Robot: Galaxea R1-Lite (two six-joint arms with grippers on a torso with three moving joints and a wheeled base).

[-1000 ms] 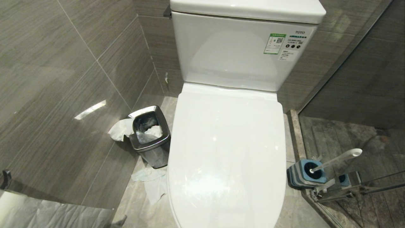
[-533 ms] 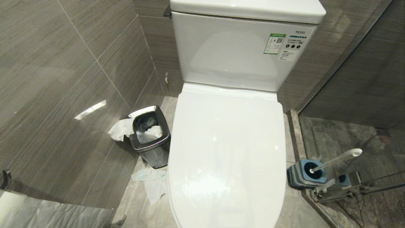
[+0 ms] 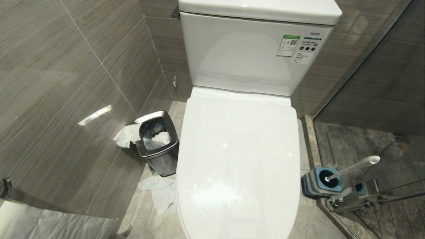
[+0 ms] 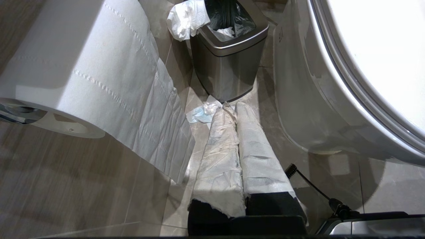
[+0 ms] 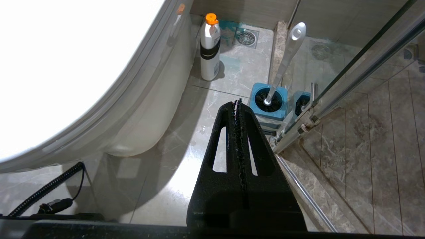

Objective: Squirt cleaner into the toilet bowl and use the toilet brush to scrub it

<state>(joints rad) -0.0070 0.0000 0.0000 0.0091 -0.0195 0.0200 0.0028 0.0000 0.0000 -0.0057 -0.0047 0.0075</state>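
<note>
Nothing has moved since earlier, toilet (image 3: 237,159) lid down hiding the bowl, brush (image 3: 352,169) head hidden in holder (image 3: 320,186), left claw (image 4: 231,108) and right claw (image 5: 237,104) both clenched, empty.

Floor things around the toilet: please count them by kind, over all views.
Bins: 1, steel bin
Bottles: 1, bottle
Brushes: 1, brush
Brush holders: 1, blue holder
Loose paper pieces: 2, one over the bin's rim, one on the floor
Total: 6
</note>
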